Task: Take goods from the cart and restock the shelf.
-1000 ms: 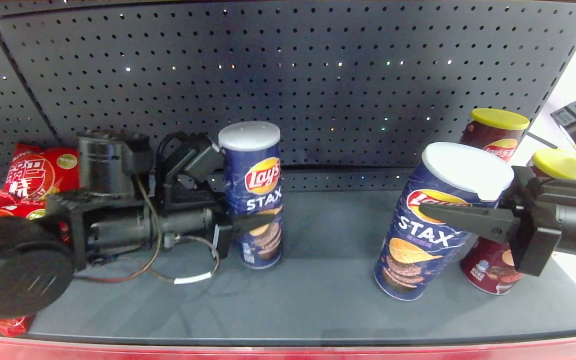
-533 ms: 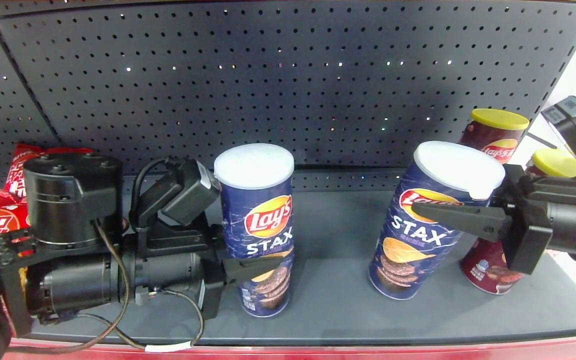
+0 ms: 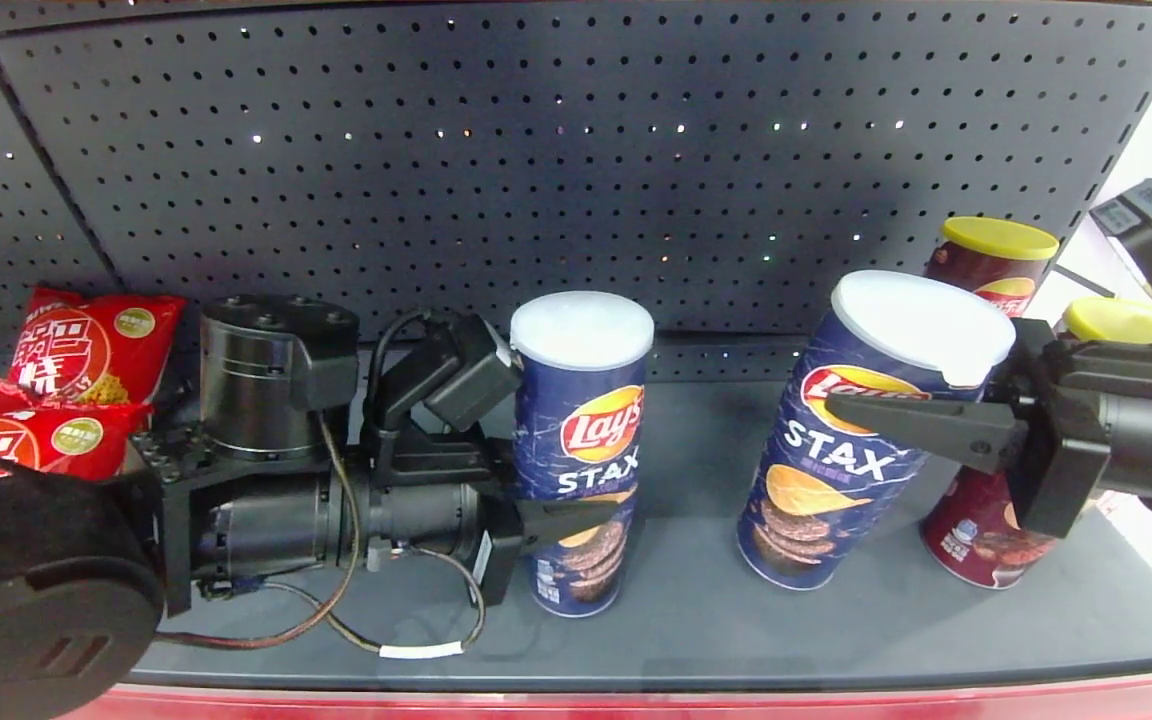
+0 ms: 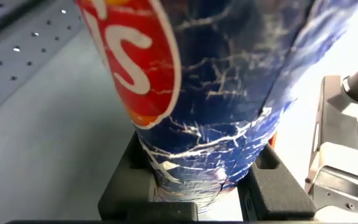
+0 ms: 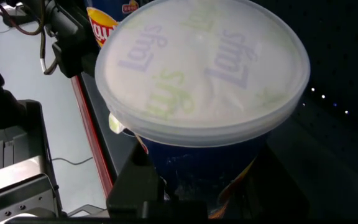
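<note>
Nearest the front edge, the left claw (image 3: 581, 515) is clamped across the lower body of a blue can (image 3: 581, 420). The can's long axis stands upright, square to the level fingers, and its base is on or just over the grey shelf (image 3: 696, 620); which one, I cannot tell. In the left wrist view its glossy, printed cardboard wall (image 4: 229, 93) sits snug between the black pads.

A little further in, the right claw (image 3: 886, 415) grips a second blue can (image 3: 826, 500) high up, just under its lid. This can leans, top tipped towards the claw's wrist and base away from it. It probably needs righting before release. Its frosted plastic lid (image 5: 204, 68) is round and flat.

Just behind that claw stand two maroon cans (image 3: 976, 540) with yellow lids. Past the left arm lie crinkly red bags (image 3: 86, 345). Farthest back is the pegboard (image 3: 536, 150).
</note>
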Available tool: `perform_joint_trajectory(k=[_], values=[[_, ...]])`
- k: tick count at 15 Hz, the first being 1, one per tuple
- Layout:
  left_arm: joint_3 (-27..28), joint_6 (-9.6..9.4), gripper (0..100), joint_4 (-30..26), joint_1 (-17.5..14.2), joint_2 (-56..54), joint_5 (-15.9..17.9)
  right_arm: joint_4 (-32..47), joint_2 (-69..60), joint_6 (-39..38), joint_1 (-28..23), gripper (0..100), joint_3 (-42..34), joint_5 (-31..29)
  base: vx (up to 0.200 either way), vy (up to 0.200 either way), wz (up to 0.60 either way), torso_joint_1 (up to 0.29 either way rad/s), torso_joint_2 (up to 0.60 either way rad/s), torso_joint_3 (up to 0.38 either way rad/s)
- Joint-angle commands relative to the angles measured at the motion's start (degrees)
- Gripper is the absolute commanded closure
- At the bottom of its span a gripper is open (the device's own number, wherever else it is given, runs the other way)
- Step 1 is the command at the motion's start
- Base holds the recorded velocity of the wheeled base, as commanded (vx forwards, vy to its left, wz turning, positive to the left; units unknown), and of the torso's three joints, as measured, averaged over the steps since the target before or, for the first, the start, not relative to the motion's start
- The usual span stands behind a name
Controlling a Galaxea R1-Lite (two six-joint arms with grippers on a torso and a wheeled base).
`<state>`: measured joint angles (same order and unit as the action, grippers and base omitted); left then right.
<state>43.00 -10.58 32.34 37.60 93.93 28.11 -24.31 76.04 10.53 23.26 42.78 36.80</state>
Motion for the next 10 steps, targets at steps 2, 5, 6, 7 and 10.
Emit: perform_joint_trajectory(k=[2,5,6,7,10], values=[[-1.2,-0.05,100,0.0,0.5,0.6,0.0,0.0,0.4,0.0,0.0,100,0.1,0.0,0.000,0.000,0.00,0.000,0.00,0.000],[-2.4,-0.05,100,0.1,0.5,-0.1,0.0,-0.1,0.9,0.0,0.0,100,0.3,0.0,0.000,0.000,0.00,0.000,0.00,0.000],[-2.6,-0.05,100,0.1,0.5,-0.3,0.1,-0.1,0.9,0.0,0.0,100,0.3,0.0,0.000,0.000,0.00,0.000,0.00,0.000],[-2.7,-0.05,100,0.1,0.5,-0.5,0.1,-0.1,0.9,0.0,0.0,100,0.3,0.0,0.000,0.000,0.00,0.000,0.00,0.000],[-3.0,-0.05,100,0.1,0.5,-0.8,0.1,-0.1,1.3,0.0,0.0,100,0.5,0.0,0.000,0.000,0.00,0.000,0.00,0.000]])
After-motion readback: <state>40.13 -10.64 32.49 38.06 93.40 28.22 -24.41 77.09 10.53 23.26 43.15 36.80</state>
